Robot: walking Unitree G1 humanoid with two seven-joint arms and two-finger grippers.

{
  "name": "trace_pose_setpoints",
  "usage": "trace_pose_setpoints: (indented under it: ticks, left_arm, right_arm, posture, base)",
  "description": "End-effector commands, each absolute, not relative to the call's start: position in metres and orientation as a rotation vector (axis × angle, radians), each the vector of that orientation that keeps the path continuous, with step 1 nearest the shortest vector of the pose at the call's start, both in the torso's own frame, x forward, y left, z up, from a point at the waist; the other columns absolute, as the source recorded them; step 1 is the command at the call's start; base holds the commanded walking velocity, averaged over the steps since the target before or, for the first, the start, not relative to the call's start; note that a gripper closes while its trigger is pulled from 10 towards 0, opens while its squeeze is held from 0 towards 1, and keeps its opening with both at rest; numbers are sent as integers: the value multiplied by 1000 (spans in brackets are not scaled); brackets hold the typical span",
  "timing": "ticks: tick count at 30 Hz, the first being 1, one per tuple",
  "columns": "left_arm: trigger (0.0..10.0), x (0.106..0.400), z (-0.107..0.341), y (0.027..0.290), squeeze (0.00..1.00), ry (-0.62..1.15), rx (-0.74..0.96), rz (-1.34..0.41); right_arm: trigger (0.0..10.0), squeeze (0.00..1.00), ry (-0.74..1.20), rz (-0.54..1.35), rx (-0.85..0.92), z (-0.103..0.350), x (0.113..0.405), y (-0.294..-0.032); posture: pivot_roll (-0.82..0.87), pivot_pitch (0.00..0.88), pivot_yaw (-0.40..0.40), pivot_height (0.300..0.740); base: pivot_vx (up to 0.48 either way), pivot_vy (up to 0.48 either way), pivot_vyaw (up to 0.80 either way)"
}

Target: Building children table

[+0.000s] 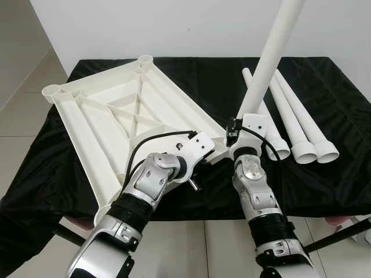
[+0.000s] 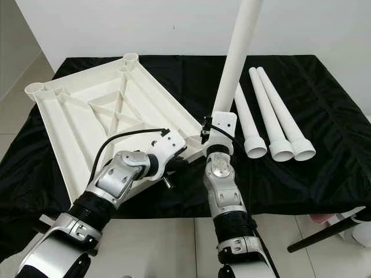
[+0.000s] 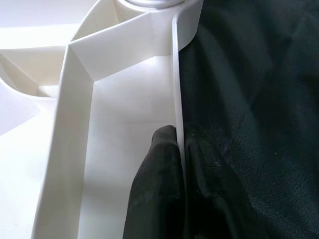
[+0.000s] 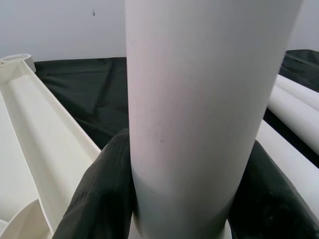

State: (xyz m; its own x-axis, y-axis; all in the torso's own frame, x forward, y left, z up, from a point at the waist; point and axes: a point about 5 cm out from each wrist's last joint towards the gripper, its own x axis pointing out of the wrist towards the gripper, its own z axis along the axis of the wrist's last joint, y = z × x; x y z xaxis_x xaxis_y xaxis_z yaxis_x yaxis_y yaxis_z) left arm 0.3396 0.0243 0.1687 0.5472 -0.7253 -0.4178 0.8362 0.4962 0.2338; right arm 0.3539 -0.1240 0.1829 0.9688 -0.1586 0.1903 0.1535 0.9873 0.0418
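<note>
A white plastic tabletop [image 1: 116, 116] lies upside down on the black cloth [image 1: 324, 174], ribs and corner sockets facing up. My left gripper [image 3: 182, 164] is shut on the thin rim wall near the tabletop's near right corner, one finger [image 3: 157, 189] inside and one outside. My right gripper [image 4: 182, 189] is shut on a white tube leg [image 1: 272, 52] that stands upright, leaning slightly right, with its lower end at that same corner. The socket itself is hidden behind my wrists. Three more white legs [image 1: 295, 121] lie side by side to the right.
The cloth-covered table stands against a white wall [image 1: 191, 23]. Tiled floor [image 1: 23, 104] shows at the left and in front. A dark rod [image 1: 339, 234] slants below the table's right front edge. Open black cloth lies right of the spare legs.
</note>
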Motion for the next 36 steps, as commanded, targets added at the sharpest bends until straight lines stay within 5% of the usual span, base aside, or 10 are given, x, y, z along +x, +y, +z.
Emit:
trace_pose_setpoints:
  ticks: [1, 34, 35, 36]
  left_arm:
    - [10000, 346, 169, 35, 0, 260, 461, -792]
    - [10000, 349, 170, 37, 0, 254, 456, -768]
    - [10000, 349, 170, 37, 0, 254, 456, -767]
    - [10000, 349, 170, 37, 0, 254, 456, -767]
  right_arm:
    - [10000, 0, -9, -266, 13, 141, 349, -141]
    - [10000, 0, -35, -376, 33, 142, 354, -122]
    - [10000, 204, -36, -369, 38, 142, 354, -122]
    - [10000, 204, -36, -369, 38, 142, 354, -122]
  posture:
    - [-107, 139, 64, 740]
    - [-100, 111, 40, 740]
    - [-100, 111, 40, 740]
    - [-100, 111, 40, 740]
  base:
    - [0, 0, 0]
    - [0, 0, 0]
    - [0, 0, 0]
    - [0, 0, 0]
